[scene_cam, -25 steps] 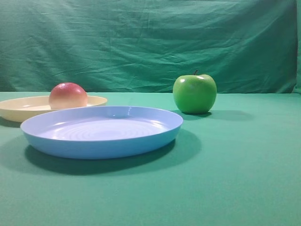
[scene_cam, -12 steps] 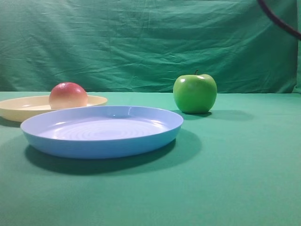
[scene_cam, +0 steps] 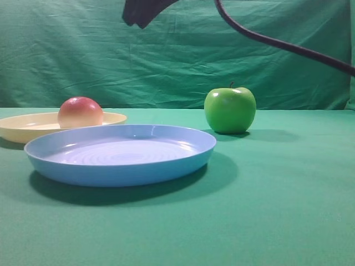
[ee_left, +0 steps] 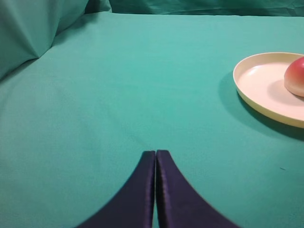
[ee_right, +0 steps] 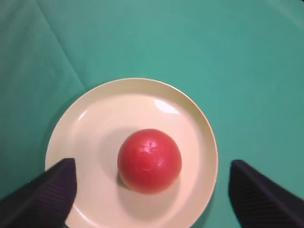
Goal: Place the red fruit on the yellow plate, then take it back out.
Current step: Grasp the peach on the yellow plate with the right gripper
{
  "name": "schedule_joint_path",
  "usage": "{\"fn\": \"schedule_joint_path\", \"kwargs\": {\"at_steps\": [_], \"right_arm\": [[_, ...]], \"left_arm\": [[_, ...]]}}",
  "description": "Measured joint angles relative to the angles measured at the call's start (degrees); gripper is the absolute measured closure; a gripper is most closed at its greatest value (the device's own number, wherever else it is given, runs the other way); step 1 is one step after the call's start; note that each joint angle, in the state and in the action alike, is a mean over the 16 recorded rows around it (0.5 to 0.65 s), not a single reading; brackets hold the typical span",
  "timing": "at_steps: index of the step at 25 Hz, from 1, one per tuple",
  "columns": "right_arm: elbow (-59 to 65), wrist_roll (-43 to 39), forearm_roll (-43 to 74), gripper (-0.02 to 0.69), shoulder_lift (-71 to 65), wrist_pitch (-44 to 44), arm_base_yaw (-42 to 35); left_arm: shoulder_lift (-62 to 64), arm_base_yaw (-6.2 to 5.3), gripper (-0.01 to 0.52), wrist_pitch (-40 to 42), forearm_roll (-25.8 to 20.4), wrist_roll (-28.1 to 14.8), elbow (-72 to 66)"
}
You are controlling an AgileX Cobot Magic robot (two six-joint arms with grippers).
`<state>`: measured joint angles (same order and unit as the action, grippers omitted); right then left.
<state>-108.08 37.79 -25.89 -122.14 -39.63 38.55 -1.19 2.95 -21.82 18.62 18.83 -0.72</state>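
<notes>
The red fruit (scene_cam: 80, 112) rests in the middle of the yellow plate (scene_cam: 19, 126) at the far left of the table. In the right wrist view the red fruit (ee_right: 149, 160) lies on the yellow plate (ee_right: 190, 107) straight below my right gripper (ee_right: 152, 163), which hangs high above it, open, with one finger (ee_right: 54, 187) on each side and nothing between them. A dark part of the right arm (scene_cam: 141, 11) shows at the top of the high view. My left gripper (ee_left: 155, 153) is shut and empty over bare cloth, left of the yellow plate (ee_left: 259, 90).
A light blue plate (scene_cam: 119, 169) sits in front of the yellow one, near the middle. A shiny green apple (scene_cam: 229, 110) stands behind it to the right. The right arm's black cable (scene_cam: 277, 42) crosses the upper right. Green cloth covers the table and backdrop.
The right arm and its cable have come in from the upper right and swung left, to above the yellow plate. The fruit, plates and apple have not moved.
</notes>
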Motion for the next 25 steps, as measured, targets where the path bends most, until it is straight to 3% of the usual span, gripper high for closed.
{"fn": "schedule_joint_path", "kwargs": {"at_steps": [4, 8, 20, 25], "right_arm": [[-2.1, 1.5, -1.3, 0.037, -3.7, 2.3, 1.2], [-3.2, 2.2, -1.9, -0.003, -7.0, 5.0, 2.1], [-3.5, 3.2, -2.8, 0.003, -14.4, 12.0, 3.1], [-3.5, 3.3, -3.2, 0.069, -16.0, 13.2, 3.1]], "left_arm": [[0.0, 0.00, 0.514, 0.0, 0.0, 0.0, 0.0], [0.0, 0.00, 0.514, 0.0, 0.0, 0.0, 0.0], [0.0, 0.00, 0.514, 0.0, 0.0, 0.0, 0.0], [0.0, 0.00, 0.514, 0.0, 0.0, 0.0, 0.0]]}}
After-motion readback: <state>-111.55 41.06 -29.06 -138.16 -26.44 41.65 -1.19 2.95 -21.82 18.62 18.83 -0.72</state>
